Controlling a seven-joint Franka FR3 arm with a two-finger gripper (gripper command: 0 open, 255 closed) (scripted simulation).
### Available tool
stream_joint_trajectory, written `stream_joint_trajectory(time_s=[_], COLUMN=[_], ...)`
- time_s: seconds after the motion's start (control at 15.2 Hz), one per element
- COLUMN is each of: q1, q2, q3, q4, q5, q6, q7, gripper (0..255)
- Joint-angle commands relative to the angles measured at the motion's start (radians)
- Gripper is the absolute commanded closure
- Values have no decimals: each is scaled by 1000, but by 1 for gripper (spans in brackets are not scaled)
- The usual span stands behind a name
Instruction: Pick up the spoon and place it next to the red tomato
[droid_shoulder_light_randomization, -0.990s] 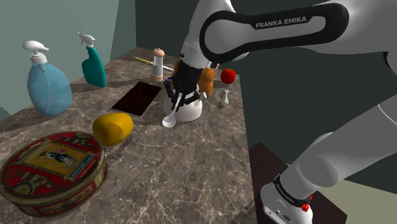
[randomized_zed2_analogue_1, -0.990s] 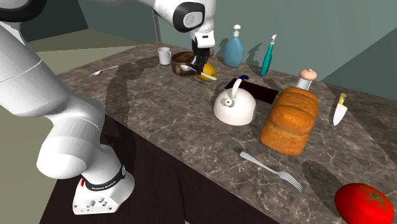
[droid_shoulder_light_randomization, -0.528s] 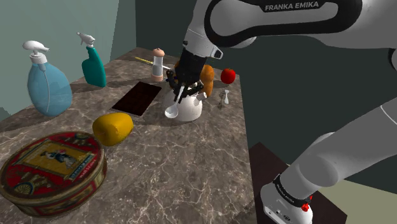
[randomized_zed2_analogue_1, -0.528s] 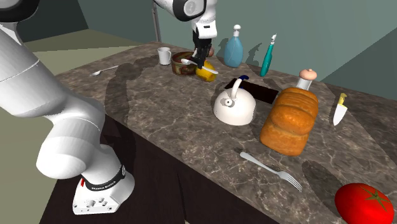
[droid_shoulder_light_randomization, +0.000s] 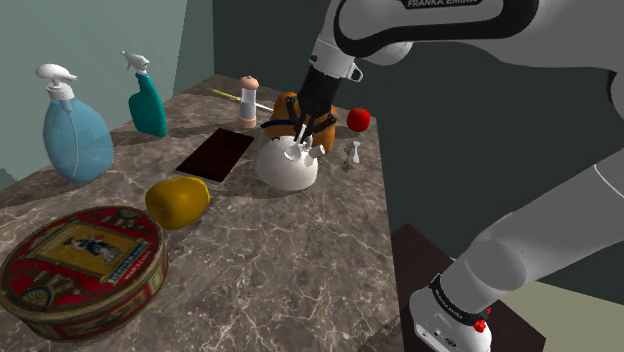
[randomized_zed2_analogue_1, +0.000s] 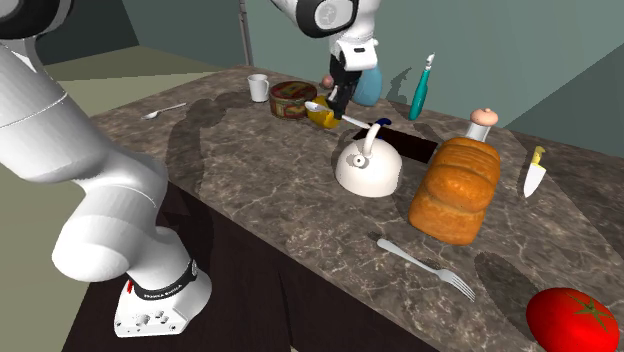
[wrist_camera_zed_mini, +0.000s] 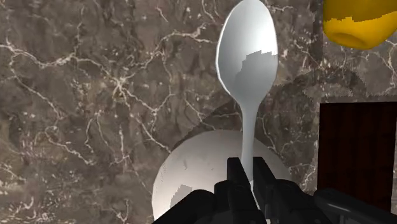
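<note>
Advanced: gripper (wrist_camera_zed_mini: 248, 175) carries spoon (wrist_camera_zed_mini: 247, 60) from beside kettle (droid_shoulder_light_randomization: 288, 168) to above it, nearer tomato (droid_shoulder_light_randomization: 358, 119) | fingers pinch handle partway along | spoon light, stiff, slick; may pivot

Soft light falls from above, and the arm (droid_shoulder_light_randomization: 560, 220) lays broad shadows over the marble bench (droid_shoulder_light_randomization: 300, 260). The wall (droid_shoulder_light_randomization: 100, 40) behind sits dim. Grey shade crosses the bowl of the spoon (wrist_camera_zed_mini: 248, 57).
</note>
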Motion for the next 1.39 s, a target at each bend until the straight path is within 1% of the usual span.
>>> stream_joint_trajectory(time_s=[0.0, 0.33, 0.66, 0.99, 1.32], q1=[-21, -73, -123, -171, -215], q2=[13, 68, 144, 240, 356], q3=[-28, -92, -148, -197, -239], q4=[9, 65, 150, 266, 416], q5=[-8, -35, -64, -90, -112], q6=[-8, -36, -69, -109, -162], q7=[-46, -145, -236, -318, -391], gripper=[255, 255, 255, 255, 255])
